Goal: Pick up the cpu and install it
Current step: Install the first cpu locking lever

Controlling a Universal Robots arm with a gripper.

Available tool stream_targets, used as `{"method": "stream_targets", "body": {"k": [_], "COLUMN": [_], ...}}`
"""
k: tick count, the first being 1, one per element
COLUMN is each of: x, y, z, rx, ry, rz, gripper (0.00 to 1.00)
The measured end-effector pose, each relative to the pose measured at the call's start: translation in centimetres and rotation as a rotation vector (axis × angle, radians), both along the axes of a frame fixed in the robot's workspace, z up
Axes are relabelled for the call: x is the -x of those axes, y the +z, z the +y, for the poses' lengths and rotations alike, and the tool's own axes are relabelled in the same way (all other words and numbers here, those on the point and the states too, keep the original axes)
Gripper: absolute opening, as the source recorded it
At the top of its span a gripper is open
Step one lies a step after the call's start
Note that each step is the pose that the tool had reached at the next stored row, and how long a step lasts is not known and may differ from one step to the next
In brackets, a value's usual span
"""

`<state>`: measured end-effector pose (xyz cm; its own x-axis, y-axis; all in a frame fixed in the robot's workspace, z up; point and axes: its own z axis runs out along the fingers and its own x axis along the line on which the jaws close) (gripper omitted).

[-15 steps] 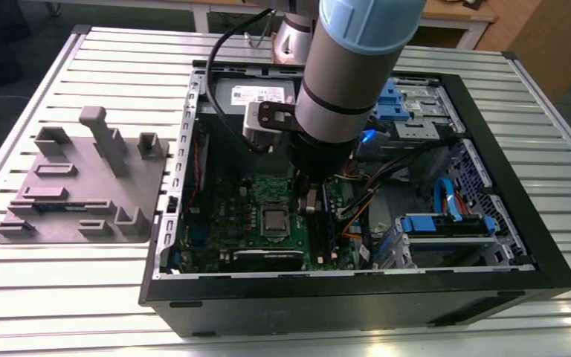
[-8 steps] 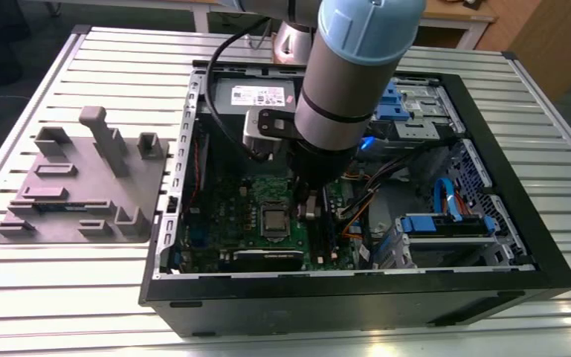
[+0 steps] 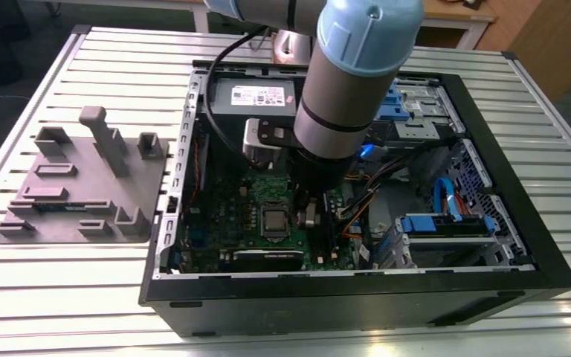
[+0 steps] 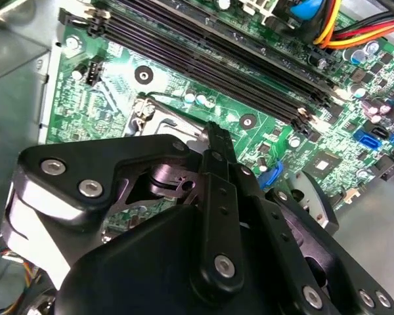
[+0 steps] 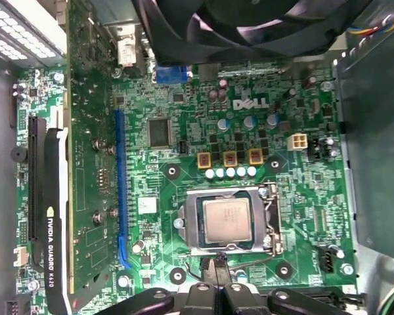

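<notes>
Seated already in the socket just below the gripper — cpu flat, fingertips seemingly pinched together on nothing — yet risking bent socket pins or a scraped board should those tips drag sideways or press down.

Around the shiny silver-grey square metal cpu lies the bright green printed motherboard speckled with silver solder dots, beside it a black graphics card with a pale stripe, all within the matte black steel computer case.
</notes>
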<state>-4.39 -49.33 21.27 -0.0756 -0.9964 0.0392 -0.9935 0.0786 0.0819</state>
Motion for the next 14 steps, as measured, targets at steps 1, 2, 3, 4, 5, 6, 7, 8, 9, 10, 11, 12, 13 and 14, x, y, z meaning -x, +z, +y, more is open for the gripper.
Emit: {"method": "stream_targets", "body": {"k": [1,2,3,4,5,6,7,8,9,10,11,12,13,14], "x": [0.0,0.0,0.0,0.0,0.0,0.0,0.0,0.0,0.0,0.0,0.0,0.0,0.0,0.0], "y": [-0.12,-0.24,-0.35,-0.45,-0.59,-0.74,-0.88,-1.01,-1.12,-1.23,-1.3,-1.34,-1.35,-1.37], "z": [-0.04,-0.07,-0.11,-0.16,-0.19,-0.22,-0.26,-0.29,-0.33,-0.37,-0.42,-0.48,-0.52,-0.53], "rx": [0.0012,0.0025,0.0039,0.0053,0.0063,0.0073,0.0083,0.0097,0.0112,0.0128,0.0148,0.0165,0.017,0.017], "ry": [0.001,0.002,0.003,0.005,0.006,0.007,0.008,0.009,0.01,0.011,0.012,0.014,0.016,0.018], "rz": [0.0,0.0,0.0,-0.0001,0.0,0.0,0.0,-0.0001,0.0,0.0,0.0,0.0,0.0,-0.0004], "gripper": [0.11,0.11,0.11,0.11,0.11,0.11,0.11,0.11,0.11,0.11,0.11,0.11,0.11,0.11]}}
